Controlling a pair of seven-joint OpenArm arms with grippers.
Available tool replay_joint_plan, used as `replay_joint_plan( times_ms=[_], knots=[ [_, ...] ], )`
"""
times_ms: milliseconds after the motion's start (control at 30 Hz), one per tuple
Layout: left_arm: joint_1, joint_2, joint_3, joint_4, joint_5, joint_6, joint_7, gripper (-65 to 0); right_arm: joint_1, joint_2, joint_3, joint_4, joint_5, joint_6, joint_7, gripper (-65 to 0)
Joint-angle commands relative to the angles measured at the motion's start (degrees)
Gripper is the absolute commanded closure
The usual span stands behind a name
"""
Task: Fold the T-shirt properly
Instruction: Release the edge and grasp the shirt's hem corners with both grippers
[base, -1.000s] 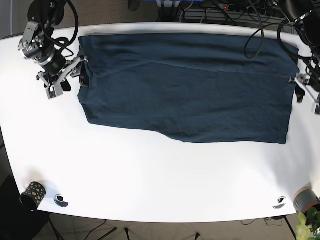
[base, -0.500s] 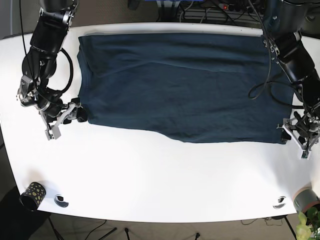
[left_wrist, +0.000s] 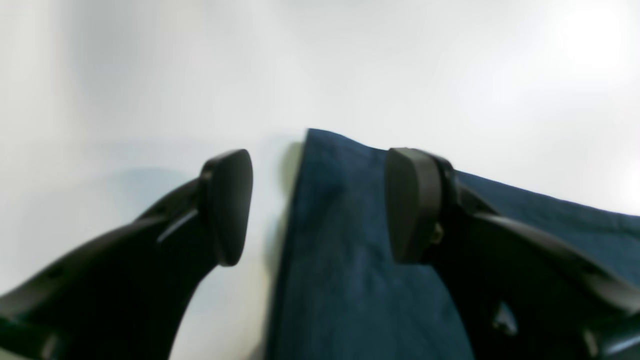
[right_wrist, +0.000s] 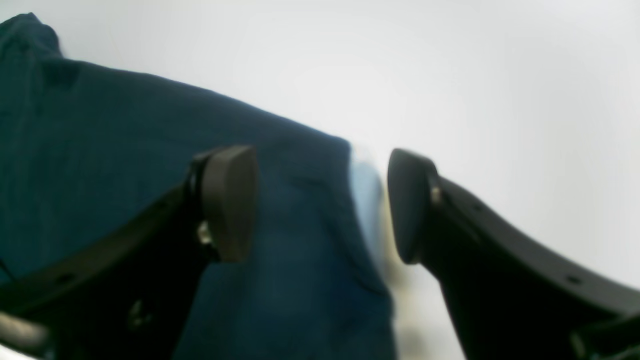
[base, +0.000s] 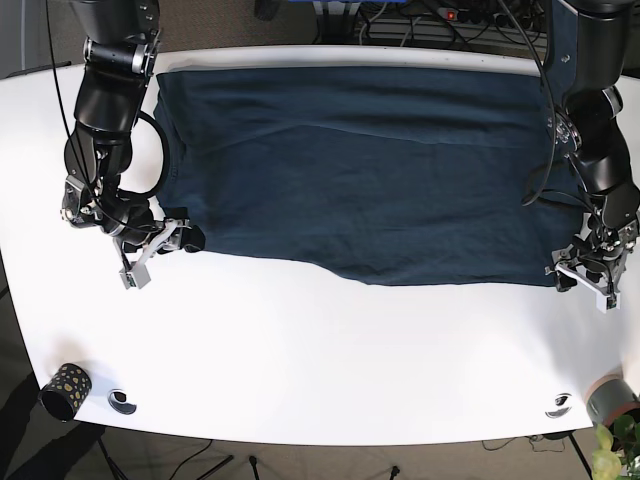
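Note:
A dark navy T-shirt (base: 370, 170) lies spread flat on the white table (base: 320, 350). My left gripper (base: 583, 275) is at the shirt's near-left corner. In the left wrist view that gripper (left_wrist: 320, 205) stands open, with the shirt's corner (left_wrist: 340, 280) lying between its black pads (left_wrist: 227, 207). My right gripper (base: 170, 243) is at the shirt's near-right corner. In the right wrist view it (right_wrist: 318, 202) is open too, and the shirt's edge (right_wrist: 125, 150) runs between its pads (right_wrist: 407, 205). Neither gripper pinches the cloth.
A black patterned cup (base: 65, 388) and a small round fitting (base: 122, 402) sit at the near-left table corner. Another fitting (base: 560, 405), a grey cup (base: 612, 398) and a plant (base: 610, 455) are at the near right. Cables (base: 420, 20) run behind the table.
Both arms have travelled from the shirt's far sides down along its left and right edges to the near corners. Both grippers stay open, and the shirt lies as before.

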Motion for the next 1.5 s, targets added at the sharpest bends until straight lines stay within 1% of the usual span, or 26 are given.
replay_joint_plan(
  times_ms=[0,167,300,333,400,467,733,867,933,1000,1067,1133,1400,1467],
  knots=[
    [-1.7,-0.7,0.6,0.3,-0.5,0.1,-1.7,-38.9,1.8,0.7,0.1,0.9,0.9,0.23,2.6,-39.3],
    [-1.7,-0.6,4.3,0.3,-0.9,0.1,-1.9,-39.0,1.8,0.6,0.1,-0.2,0.9,0.14,2.8,-39.2],
    [-1.7,-0.5,5.4,0.2,-0.9,0.1,-1.9,-39.0,2.0,0.8,0.1,-3.5,0.9,0.14,3.1,-39.0],
    [-1.7,-0.5,5.4,0.2,-0.9,0.1,-1.9,-39.0,2.0,0.9,0.1,-4.2,0.9,0.14,3.7,-37.9],
    [-1.7,-0.5,5.4,0.2,-0.9,0.1,-1.9,-39.0,1.8,0.9,0.0,-4.8,0.9,0.14,5.1,-34.6],
    [-1.7,-0.5,5.4,0.2,-1.0,0.1,-2.0,-39.0,1.7,0.8,0.0,-5.5,0.9,0.14,5.7,-29.2],
    [-1.7,-0.8,5.3,0.5,-1.0,0.1,-2.1,-39.0,1.7,0.6,0.0,-5.6,0.9,0.14,5.7,-13.8],
    [-1.7,-0.8,5.4,0.5,-1.0,0.2,-2.1,-39.0,1.7,0.5,0.0,-5.4,0.9,0.49,5.9,-6.3],
    [-1.7,-0.8,5.4,0.6,-0.7,0.9,-2.1,-39.0,1.7,0.5,0.0,-5.4,0.9,0.49,5.9,-3.6],
    [-1.7,-0.9,5.5,0.7,-0.6,3.3,-2.0,-39.0,1.7,0.5,0.0,-5.4,0.9,0.49,5.9,-2.4],
    [-1.7,-0.9,5.5,0.7,-0.6,4.2,-1.8,-39.0,1.7,0.5,0.0,-5.4,1.0,0.49,5.9,-2.4],
    [-1.7,-0.9,5.6,0.7,-0.6,4.0,-1.8,-39.0,1.7,0.0,0.0,-5.4,1.0,0.49,5.9,-2.4],
    [-1.4,-1.6,5.6,0.2,-0.8,3.9,-1.6,-39.0,1.6,-0.1,0.0,-5.3,1.0,0.49,5.9,-2.4],
    [-1.3,-1.3,5.6,0.2,-0.9,3.1,-1.6,-39.0,1.6,-0.2,0.0,-5.3,1.0,0.49,5.9,-2.4]
  ],
)
